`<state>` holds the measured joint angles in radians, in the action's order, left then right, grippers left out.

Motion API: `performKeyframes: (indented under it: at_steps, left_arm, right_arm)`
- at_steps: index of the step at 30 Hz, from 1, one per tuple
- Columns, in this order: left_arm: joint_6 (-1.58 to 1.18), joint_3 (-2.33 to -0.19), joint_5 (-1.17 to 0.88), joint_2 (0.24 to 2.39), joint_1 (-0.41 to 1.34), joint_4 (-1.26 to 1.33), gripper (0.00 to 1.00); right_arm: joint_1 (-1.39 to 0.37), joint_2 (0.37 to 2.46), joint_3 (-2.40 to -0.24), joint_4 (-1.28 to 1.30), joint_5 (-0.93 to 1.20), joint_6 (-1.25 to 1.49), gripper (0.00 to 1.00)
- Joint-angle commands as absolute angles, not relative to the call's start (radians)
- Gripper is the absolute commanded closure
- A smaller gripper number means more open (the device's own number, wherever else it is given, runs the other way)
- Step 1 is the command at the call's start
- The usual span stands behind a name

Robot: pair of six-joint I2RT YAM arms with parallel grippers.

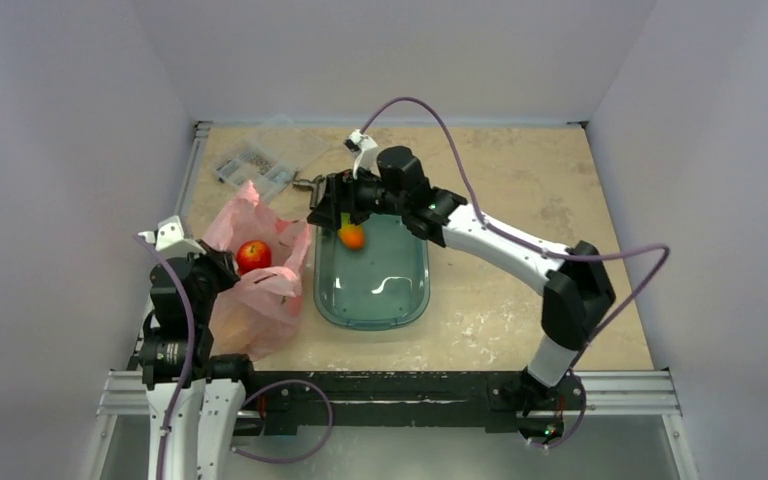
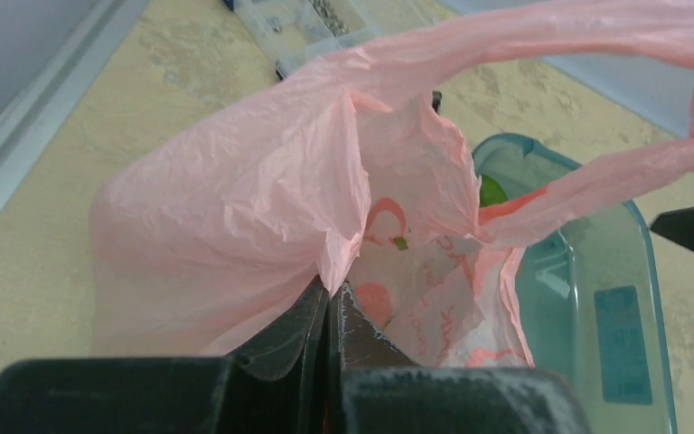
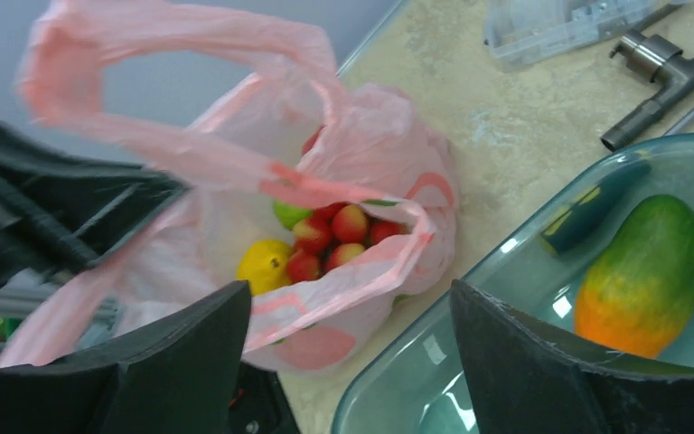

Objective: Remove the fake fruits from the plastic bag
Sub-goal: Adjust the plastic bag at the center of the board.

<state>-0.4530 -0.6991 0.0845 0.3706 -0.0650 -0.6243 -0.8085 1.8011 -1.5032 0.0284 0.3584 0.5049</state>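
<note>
Pinching limp, crinkly bag (image 1: 260, 300) film, left of top view, in fully closed left gripper (image 2: 332, 294), right gripper (image 3: 351, 303) wide open and empty; expect light, hard, slick fruits (image 3: 330, 240) inside bag mouth, so grab squarely across widest part, clear of film.

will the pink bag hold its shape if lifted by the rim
Probably not: the pink bag is thin and crinkled, sagging where the left gripper pinches it, so it likely flops. The fruits inside would probably shift.
</note>
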Motion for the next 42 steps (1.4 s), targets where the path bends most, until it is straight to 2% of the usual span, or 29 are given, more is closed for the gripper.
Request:
performKeyframes:
  at_steps: [1,3,7,9,11,13,17,19,22,25,28,29,32,33,37,39,42]
  left_arm:
    - [-0.463,-0.724,-0.048,0.413,-0.07,-0.673,1.0]
    - [-0.471,-0.72,-0.055,0.419,-0.07,-0.684,1.0]
    - [-0.486,-0.71,-0.076,0.431,-0.07,-0.683,1.0]
    - [-0.5,-0.712,-0.079,0.436,-0.07,-0.692,1.0]
    - [-0.512,-0.722,-0.08,0.443,-0.07,-0.701,1.0]
    - [-0.525,-0.742,-0.078,0.453,-0.07,-0.719,0.9]
    - [-0.564,-0.809,-0.013,0.524,-0.07,-0.812,0.57]
    - [-0.577,-0.844,0.024,0.58,-0.07,-0.856,0.44]
    - [-0.57,-0.867,0.008,0.67,-0.07,-0.85,0.39]
    - [-0.552,-0.863,-0.037,0.737,-0.07,-0.818,0.46]
    - [-0.53,-0.85,-0.068,0.779,-0.07,-0.79,0.58]
    - [-0.519,-0.845,-0.072,0.787,-0.07,-0.78,0.65]
    - [-0.48,-0.849,-0.104,0.795,-0.07,-0.756,0.95]
    - [-0.458,-0.849,-0.154,0.78,-0.07,-0.733,1.0]
    - [-0.421,-0.784,-0.319,0.645,-0.07,-0.563,1.0]
    - [-0.421,-0.727,-0.337,0.555,-0.07,-0.46,1.0]
    - [-0.388,-0.665,-0.377,0.454,-0.07,-0.414,1.0]
  right_arm:
    - [-0.877,1.62,-1.359,-0.091,0.343,0.5,0.17]
    - [-0.926,1.591,-1.321,-0.176,0.353,0.52,0.12]
    - [-1.02,1.649,-1.311,-0.308,0.381,0.554,0.11]
    - [-1.058,1.689,-1.296,-0.366,0.36,0.553,0.18]
    - [-1.091,1.721,-1.25,-0.426,0.317,0.543,0.32]
    - [-1.116,1.73,-1.186,-0.497,0.282,0.525,0.42]
    - [-1.197,1.765,-1.068,-0.613,0.149,0.424,0.52]
    - [-1.213,1.81,-1.057,-0.632,0.094,0.406,0.6]
    - [-1.247,1.856,-1.037,-0.672,-0.008,0.35,0.64]
    - [-1.291,1.883,-1.042,-0.662,-0.168,0.276,0.66]
    - [-1.33,1.895,-1.057,-0.651,-0.287,0.205,0.66]
    - [-1.345,1.899,-1.062,-0.652,-0.322,0.18,0.66]
    - [-1.393,1.93,-1.082,-0.649,-0.439,0.123,0.65]
    - [-1.41,1.944,-1.091,-0.647,-0.479,0.11,0.65]
    - [-1.466,2.062,-1.111,-0.75,-0.654,0.058,0.66]
    - [-1.473,2.14,-1.139,-0.801,-0.698,0.034,0.72]
    - [-1.479,2.205,-1.156,-0.844,-0.735,0.02,0.74]
